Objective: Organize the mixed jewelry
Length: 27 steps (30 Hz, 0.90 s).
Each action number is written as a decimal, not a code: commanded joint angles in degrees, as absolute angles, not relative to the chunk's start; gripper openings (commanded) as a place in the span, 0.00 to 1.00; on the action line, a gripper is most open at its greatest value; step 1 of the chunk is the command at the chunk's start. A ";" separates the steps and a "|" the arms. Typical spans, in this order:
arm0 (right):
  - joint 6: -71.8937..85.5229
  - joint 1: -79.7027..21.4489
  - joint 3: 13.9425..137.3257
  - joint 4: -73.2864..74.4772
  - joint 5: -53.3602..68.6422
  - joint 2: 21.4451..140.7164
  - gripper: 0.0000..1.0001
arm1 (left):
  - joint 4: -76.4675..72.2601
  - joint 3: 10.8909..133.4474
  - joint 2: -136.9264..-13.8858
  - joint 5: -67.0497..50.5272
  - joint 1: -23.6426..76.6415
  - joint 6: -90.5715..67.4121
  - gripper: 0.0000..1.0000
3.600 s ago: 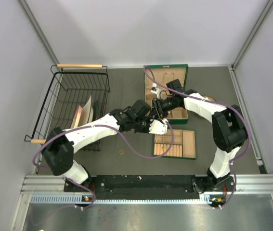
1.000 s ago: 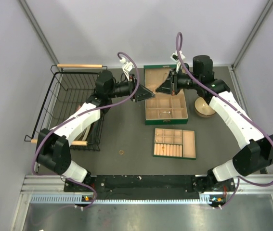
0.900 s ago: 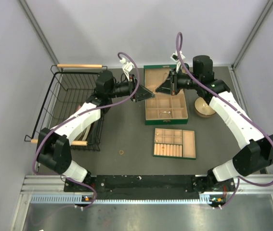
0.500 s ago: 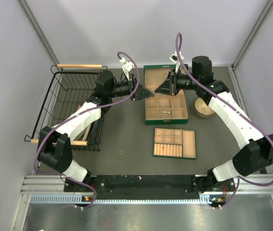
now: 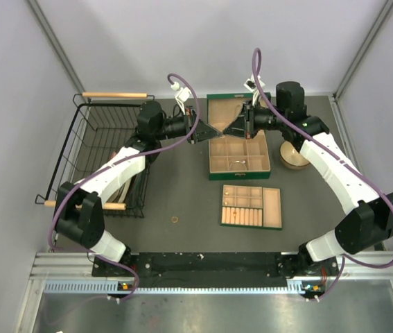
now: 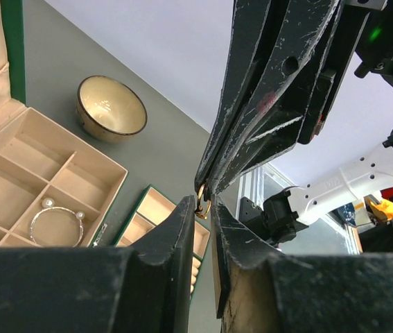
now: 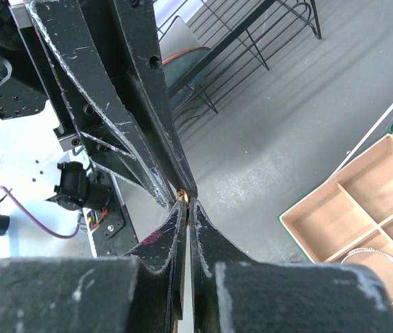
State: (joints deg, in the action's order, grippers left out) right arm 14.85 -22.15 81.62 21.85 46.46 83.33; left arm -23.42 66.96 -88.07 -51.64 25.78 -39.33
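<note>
Up above the table [image 5: 182, 187], two grippers meeting tip to tip: left gripper [image 5: 214, 134] and right gripper [image 5: 224, 132], both clenched on one gold ring [image 6: 202, 208], held in the air just beside the open green box [image 5: 220, 111]. One second ring [image 5: 175, 220] lying loose on the table, well apart. One bracelet [image 6: 54, 223] in a box compartment. One bowl [image 6: 111, 109], one tan tray [image 5: 280, 208], one wire basket [image 5: 115, 95].

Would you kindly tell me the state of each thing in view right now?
Left gripper, shut on ring.
Right gripper, shut on the same ring.
Ring, pinched in the air between both grippers' tips.
Box, open, lid up.
Bracelet, lying in a box compartment.
Bowl, upright, empty.
Second ring, loose on table.
</note>
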 commanded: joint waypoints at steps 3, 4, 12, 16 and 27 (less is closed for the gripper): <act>15.03 -22.85 81.74 19.51 46.67 81.30 0.00 | -26.98 66.97 -88.24 -53.44 25.49 -40.08 0.19; 15.03 -22.94 81.91 19.51 46.76 81.47 0.00 | -26.98 66.80 -88.24 -53.44 25.49 -40.08 0.18; 14.86 -22.94 81.39 19.16 47.02 81.74 0.00 | -27.25 66.71 -88.68 -53.79 25.49 -40.60 0.04; 14.68 -23.03 80.86 18.98 47.29 81.39 0.00 | -27.77 67.23 -89.12 -53.88 25.40 -41.04 0.00; 11.78 -19.52 80.95 21.36 44.47 76.47 0.39 | -11.71 68.38 -86.93 -51.86 25.49 -24.54 0.00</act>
State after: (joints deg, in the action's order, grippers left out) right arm 13.54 -21.41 79.81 21.65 45.12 81.14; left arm -19.22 66.85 -88.90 -52.90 25.52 -34.65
